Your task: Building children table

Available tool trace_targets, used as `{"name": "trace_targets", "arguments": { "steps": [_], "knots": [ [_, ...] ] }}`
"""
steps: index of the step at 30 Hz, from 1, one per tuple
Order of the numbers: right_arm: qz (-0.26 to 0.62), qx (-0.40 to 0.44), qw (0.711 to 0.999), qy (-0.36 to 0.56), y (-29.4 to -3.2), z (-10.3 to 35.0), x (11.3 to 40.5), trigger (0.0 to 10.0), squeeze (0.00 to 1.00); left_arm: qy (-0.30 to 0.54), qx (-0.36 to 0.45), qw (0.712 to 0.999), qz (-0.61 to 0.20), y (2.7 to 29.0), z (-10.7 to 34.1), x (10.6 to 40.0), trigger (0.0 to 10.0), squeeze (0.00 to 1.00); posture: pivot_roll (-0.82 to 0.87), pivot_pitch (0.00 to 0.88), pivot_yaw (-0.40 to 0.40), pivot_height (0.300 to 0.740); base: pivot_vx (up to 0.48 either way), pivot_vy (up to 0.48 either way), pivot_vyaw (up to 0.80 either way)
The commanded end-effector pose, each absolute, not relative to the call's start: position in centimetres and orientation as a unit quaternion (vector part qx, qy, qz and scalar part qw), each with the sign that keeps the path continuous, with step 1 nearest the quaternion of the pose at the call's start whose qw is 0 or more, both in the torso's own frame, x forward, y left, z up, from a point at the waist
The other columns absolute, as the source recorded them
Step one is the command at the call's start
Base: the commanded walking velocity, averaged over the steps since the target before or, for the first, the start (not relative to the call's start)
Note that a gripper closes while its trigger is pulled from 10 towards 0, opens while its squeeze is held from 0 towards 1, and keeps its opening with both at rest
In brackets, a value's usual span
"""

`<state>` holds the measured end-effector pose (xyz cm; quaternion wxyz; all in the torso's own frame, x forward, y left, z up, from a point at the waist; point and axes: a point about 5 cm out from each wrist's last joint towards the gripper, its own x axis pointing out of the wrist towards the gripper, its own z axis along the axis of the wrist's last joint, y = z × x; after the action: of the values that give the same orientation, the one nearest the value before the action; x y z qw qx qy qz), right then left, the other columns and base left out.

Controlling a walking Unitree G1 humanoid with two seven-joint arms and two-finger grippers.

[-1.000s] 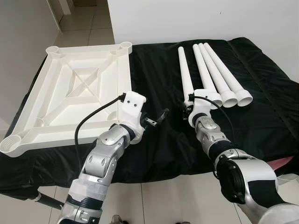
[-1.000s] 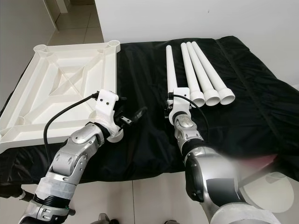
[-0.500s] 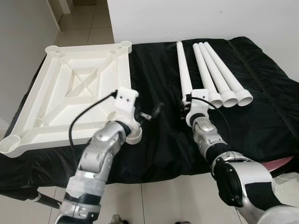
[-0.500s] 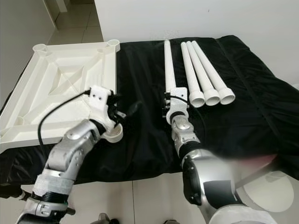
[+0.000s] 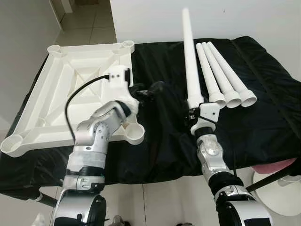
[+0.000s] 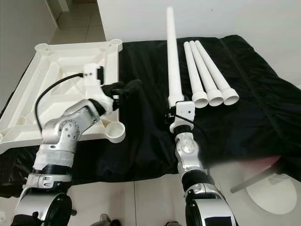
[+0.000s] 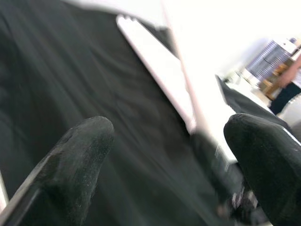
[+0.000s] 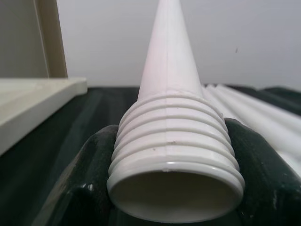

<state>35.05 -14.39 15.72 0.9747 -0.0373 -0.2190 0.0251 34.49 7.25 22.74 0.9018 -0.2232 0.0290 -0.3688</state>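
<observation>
Holding one table leg (image 5: 190, 56) tilted up by its threaded end, right gripper (image 8: 171, 188) clamped; left gripper (image 5: 149, 89) spread beside the upturned tabletop (image 5: 70, 94); long leg might swing, miss its corner socket (image 5: 135, 134).

The left gripper (image 5: 149, 90) hangs with fingers spread over a bare strip of black cloth (image 5: 162, 127); ahead of its fingertips the way is barred by the raised table leg (image 5: 190, 56) clamped in the right gripper (image 6: 173, 104); behind its fingers the upturned tabletop (image 5: 70, 94) blocks; past the leg lie three more legs (image 5: 225, 77).
</observation>
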Motion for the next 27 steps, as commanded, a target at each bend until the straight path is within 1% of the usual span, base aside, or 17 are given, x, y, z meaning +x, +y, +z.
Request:
{"name": "trace_targets", "arguments": {
  "steps": [1, 4, 7, 9, 10, 13, 16, 17, 20, 21, 23, 27],
  "knots": [
    [0.037, -0.041, 0.971, -0.231, -14.0, 15.8, 34.7, 10.0, 0.00, 0.040, -0.234, 0.900, -0.365, 7.6, 22.6, 34.7, 10.0, 0.00, -0.03, 0.079, 0.089, 0.740, 0.000, 0.000, 0.00],
    [0.055, -0.052, 0.966, -0.247, -13.4, 16.1, 34.2, 10.0, 0.00, 0.050, -0.243, 0.893, -0.376, 7.4, 22.9, 34.8, 10.0, 0.00, -0.03, 0.069, 0.086, 0.740, 0.000, 0.000, 0.00],
    [0.072, -0.057, 0.962, -0.259, -12.9, 16.4, 33.9, 10.0, 0.00, 0.057, -0.242, 0.892, -0.378, 7.3, 22.9, 35.0, 10.0, 0.00, -0.04, 0.061, 0.087, 0.740, 0.000, 0.000, 0.00],
    [0.124, -0.055, 0.953, -0.272, -11.1, 16.6, 33.0, 10.0, 0.00, 0.072, -0.259, 0.883, -0.384, 7.0, 22.9, 35.2, 10.0, 0.00, -0.05, 0.043, 0.085, 0.740, 0.000, 0.000, 0.00],
    [0.124, -0.055, 0.953, -0.272, -11.1, 16.6, 33.0, 10.0, 0.00, 0.072, -0.259, 0.883, -0.384, 7.0, 22.9, 35.2, 10.0, 0.00, -0.05, 0.043, 0.085, 0.740, 0.000, 0.000, 0.00],
    [0.184, -0.065, 0.942, -0.271, -9.2, 16.3, 31.9, 10.0, 0.00, 0.080, -0.274, 0.877, -0.386, 6.9, 23.6, 35.6, 10.0, 0.00, -0.05, 0.032, 0.084, 0.740, 0.000, 0.000, 0.00],
    [0.200, -0.063, 0.940, -0.269, -8.6, 16.2, 31.7, 10.0, 0.00, 0.081, -0.281, 0.875, -0.387, 7.0, 23.8, 35.8, 10.0, 0.00, -0.05, 0.032, 0.084, 0.740, 0.000, 0.000, 0.00],
    [0.220, -0.067, 0.935, -0.269, -8.0, 16.0, 31.3, 10.0, 0.00, 0.082, -0.288, 0.872, -0.386, 7.1, 24.1, 36.0, 10.0, 0.00, -0.06, 0.023, 0.083, 0.740, 0.000, 0.000, 0.00],
    [0.237, -0.070, 0.931, -0.269, -7.5, 15.9, 30.8, 10.0, 0.00, 0.081, -0.298, 0.870, -0.385, 7.2, 24.4, 36.4, 10.0, 0.00, -0.06, 0.019, 0.085, 0.740, 0.000, 0.000, 0.00],
    [0.256, -0.080, 0.926, -0.267, -7.0, 15.5, 30.2, 10.0, 0.00, 0.080, -0.308, 0.867, -0.383, 7.6, 24.9, 36.8, 10.0, 0.00, -0.06, 0.017, 0.085, 0.740, 0.000, 0.000, 0.00],
    [0.256, -0.080, 0.926, -0.267, -7.0, 15.5, 30.2, 10.0, 0.00, 0.080, -0.308, 0.867, -0.383, 7.6, 24.9, 36.8, 10.0, 0.00, -0.06, 0.017, 0.085, 0.740, 0.000, 0.000, 0.00],
    [0.281, -0.106, 0.917, -0.262, -6.8, 14.4, 28.7, 10.0, 0.00, 0.081, -0.335, 0.862, -0.372, 8.6, 26.1, 37.9, 10.0, 0.00, -0.07, 0.013, 0.093, 0.740, 0.000, 0.000, 0.00]
  ]
}}
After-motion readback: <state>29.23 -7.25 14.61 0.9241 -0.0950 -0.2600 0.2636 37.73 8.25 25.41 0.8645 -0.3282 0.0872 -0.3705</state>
